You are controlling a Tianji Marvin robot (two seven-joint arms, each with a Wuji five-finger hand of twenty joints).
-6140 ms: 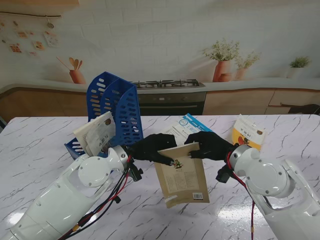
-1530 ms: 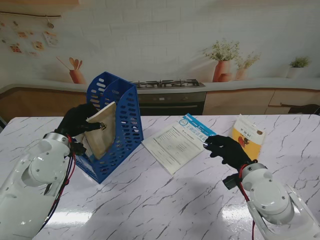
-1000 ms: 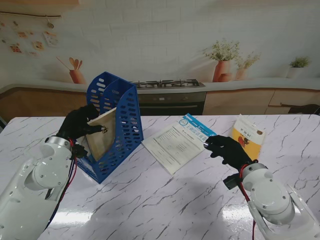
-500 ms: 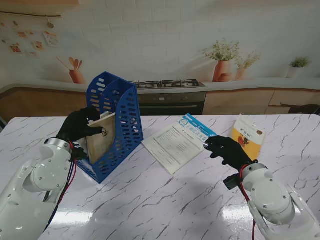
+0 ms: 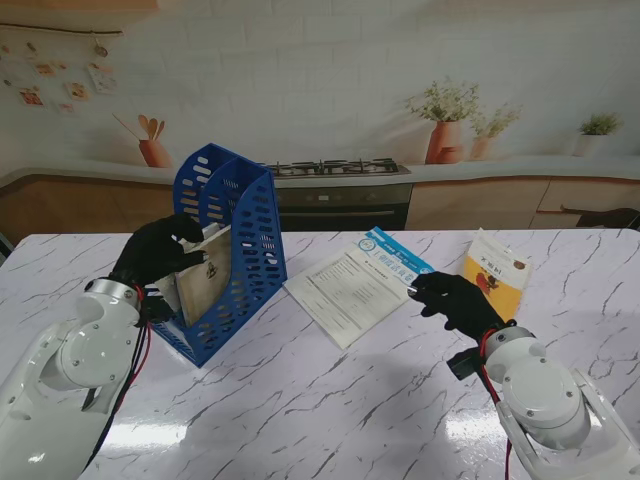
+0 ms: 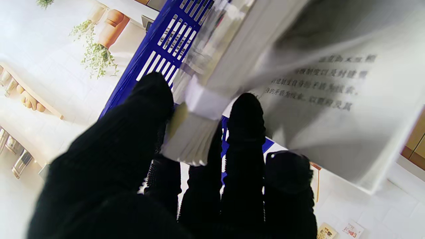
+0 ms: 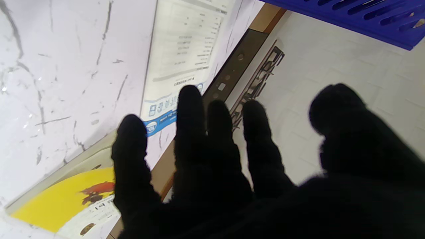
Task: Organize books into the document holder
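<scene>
A blue perforated document holder (image 5: pixel 243 232) stands on the left of the marble table. A tan book (image 5: pixel 206 281) leans inside its near slot, beside a lighter book with printed text (image 6: pixel 332 99). My left hand (image 5: pixel 156 251) is opening at the tan book's upper corner; in the left wrist view the thumb and fingers (image 6: pixel 245 119) flank its page block (image 6: pixel 191 141). My right hand (image 5: pixel 452 300) hovers open, fingers spread, by the near right corner of a white booklet with a blue band (image 5: pixel 357 281). A yellow-covered book (image 5: pixel 497 268) lies flat to its right.
The right wrist view shows the open right hand (image 7: pixel 232 172) over the booklet (image 7: pixel 181 46) and the yellow book (image 7: pixel 63 200), with the holder's wall (image 7: pixel 348 15) across from it. A kitchen backdrop rises behind the table's far edge.
The tan book has gone from mid-table into the holder and has sunk lower and more upright over the last second. My left hand moved across with it. The right hand has moved to the right and opened wider.
</scene>
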